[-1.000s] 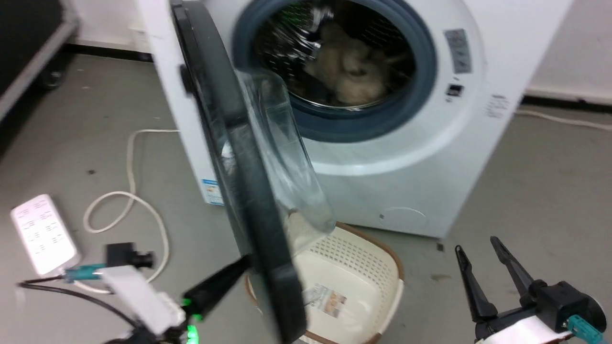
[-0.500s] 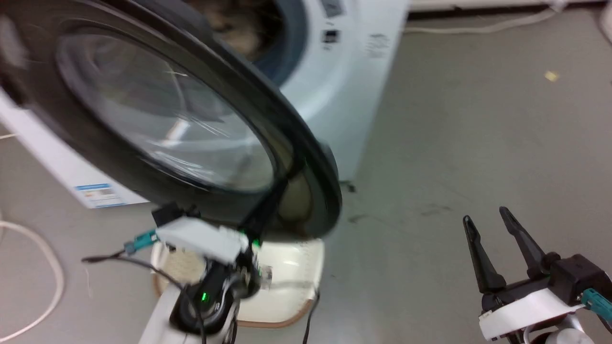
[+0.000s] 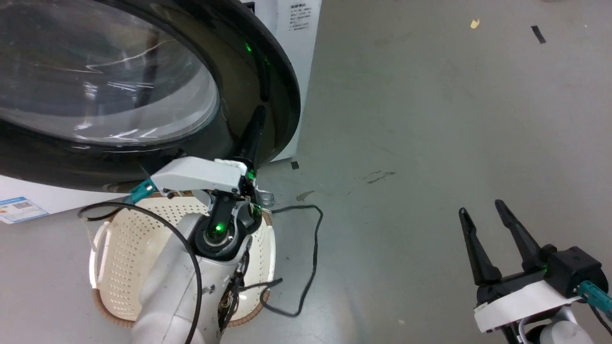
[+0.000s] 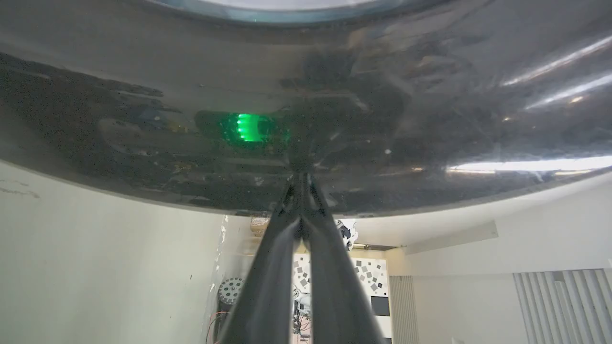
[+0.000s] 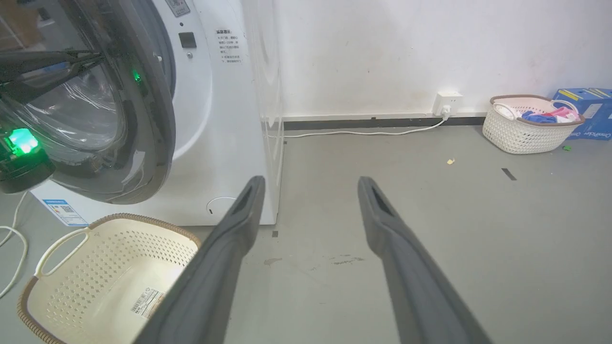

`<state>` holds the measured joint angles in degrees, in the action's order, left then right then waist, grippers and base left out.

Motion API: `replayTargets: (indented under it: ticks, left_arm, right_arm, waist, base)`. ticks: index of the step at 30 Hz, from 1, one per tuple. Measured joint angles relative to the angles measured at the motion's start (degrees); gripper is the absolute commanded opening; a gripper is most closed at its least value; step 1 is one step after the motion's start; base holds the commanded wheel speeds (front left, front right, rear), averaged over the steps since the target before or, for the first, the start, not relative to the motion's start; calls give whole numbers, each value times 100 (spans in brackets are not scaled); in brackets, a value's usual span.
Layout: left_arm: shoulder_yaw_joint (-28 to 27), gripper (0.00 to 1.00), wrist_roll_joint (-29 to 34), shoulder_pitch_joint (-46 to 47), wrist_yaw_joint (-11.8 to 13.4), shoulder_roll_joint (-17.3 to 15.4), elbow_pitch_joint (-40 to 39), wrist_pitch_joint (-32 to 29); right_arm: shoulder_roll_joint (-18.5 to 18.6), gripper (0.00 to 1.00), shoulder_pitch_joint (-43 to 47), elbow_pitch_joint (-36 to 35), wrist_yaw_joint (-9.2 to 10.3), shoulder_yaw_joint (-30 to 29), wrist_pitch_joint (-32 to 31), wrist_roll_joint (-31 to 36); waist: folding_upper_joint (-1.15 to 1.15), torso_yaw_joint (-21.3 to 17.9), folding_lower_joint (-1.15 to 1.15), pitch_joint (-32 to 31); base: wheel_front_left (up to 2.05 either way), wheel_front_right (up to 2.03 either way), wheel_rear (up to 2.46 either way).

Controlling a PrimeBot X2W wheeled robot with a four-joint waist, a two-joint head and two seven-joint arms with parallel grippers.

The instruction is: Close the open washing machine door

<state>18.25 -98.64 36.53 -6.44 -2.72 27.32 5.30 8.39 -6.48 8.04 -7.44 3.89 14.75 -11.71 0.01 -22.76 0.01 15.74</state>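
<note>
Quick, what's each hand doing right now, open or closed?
Left hand: closed, holding nothing, tips against the washing machine door.
Right hand: open, empty.

Basket (image 3: 114,267) sits on floor (image 3: 430,119) beneath washing machine door (image 3: 110,71).

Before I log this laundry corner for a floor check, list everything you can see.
washing machine door: one, black rim and clear glass, partly open
washing machine: one, white, by the wall
empty basket: one, cream, floor below the door
clothes basket: one, cream, by the wall
box: one, blue, beside the clothes basket
socket: one, white, on the wall
cable: one, white, from socket along the floor
left gripper: one, dark, shut, tips on the door's rim
right gripper: one, dark, open, away from the door
</note>
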Motion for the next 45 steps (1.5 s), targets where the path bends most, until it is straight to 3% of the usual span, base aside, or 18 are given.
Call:
replayTargets:
  ticks: [5,9,10,11,12,14,15,17,20,23,24,29,35,39,40,41,42,45]
  left_arm:
    - [114,0,-22,-27,-48,4,149,90]
    - [19,0,15,-410,-78,-27,-401,127]
    - [35,7,101,-582,-78,-78,-579,127]
    - [97,41,240,-765,-78,-158,-757,123]
    - [147,100,378,-966,-78,-232,-918,123]
    - [176,100,577,-1399,-78,-417,-1277,194]
    - [180,100,1177,-1929,-78,-798,-1757,592]
    - [216,100,1900,-2221,-78,-1121,-1926,816]
    - [105,100,2984,-2681,-77,-1340,-1959,938]
    - [-590,100,4032,-3092,-21,-1049,-2175,938]
    - [-1085,100,5279,-3391,3,-768,-2453,939]
    - [-1485,100,7322,-3807,244,-475,-2707,938]
    - [-1548,100,8855,-4050,485,-278,-2900,938]
    - [-1479,100,9307,-4117,636,-200,-2921,938]
    - [-1452,100,9381,-4117,684,-181,-2949,938]
    - [-1410,100,9443,-4117,711,-167,-2965,939]
    - [-1373,100,9490,-4117,734,-159,-2967,938]
    - [-1223,100,9535,-4095,747,-125,-2985,938]
  right_arm:
    - [8,100,10,-23,0,-51,0,-5]
    - [-46,100,63,-146,0,-176,0,-293]
    - [-29,100,81,-183,0,-187,0,-296]
    - [-18,100,114,-223,0,-192,0,-296]
    - [-9,100,150,-257,0,-188,0,-297]
    - [-9,100,250,-312,0,-196,0,-347]
    - [-1,100,383,-375,0,-202,0,-410]
    - [8,100,457,-421,0,-202,0,-407]
    - [29,100,548,-467,0,-183,0,-328]
    - [59,100,651,-525,0,-227,0,-182]
    - [79,100,742,-550,0,-203,0,-60]
    - [103,100,842,-572,0,-124,0,105]
    - [133,100,894,-559,0,9,0,132]
    - [248,100,892,-555,0,193,0,126]
    - [290,75,890,-550,0,244,0,103]
    - [333,28,884,-541,0,296,0,58]
    - [394,0,873,-538,0,370,0,34]
    - [661,0,749,-601,0,577,0,-79]
  waist:
    - [0,198,-1,-121]
    - [0,439,-1,-280]
    - [0,511,-1,-325]
    - [0,584,-1,-372]
    - [0,657,-1,-423]
    - [0,813,-1,-534]
    - [0,1056,-2,-697]
    - [0,1222,-2,-805]
    - [0,1458,-2,-969]
    - [0,1693,-2,-1105]
    - [0,1908,-2,-1207]
    - [0,2151,-2,-1339]
    - [0,2314,-1,-1383]
    - [0,2409,-2,-1315]
    - [0,2436,-1,-1283]
    - [0,2467,-1,-1251]
    - [0,2500,-1,-1212]
    - [0,2604,-1,-1031]
  base:
    - [0,0,0]
    - [0,0,0]
    - [0,0,0]
    - [0,0,0]
    - [0,0,0]
    - [0,0,0]
    - [0,0,0]
    - [0,0,0]
    - [0,0,0]
    - [0,0,0]
    - [0,0,0]
    - [0,0,0]
    - [0,0,0]
    - [0,0,0]
    - [0,0,0]
    - [0,0,0]
    - [0,0,0]
    - [0,0,0]
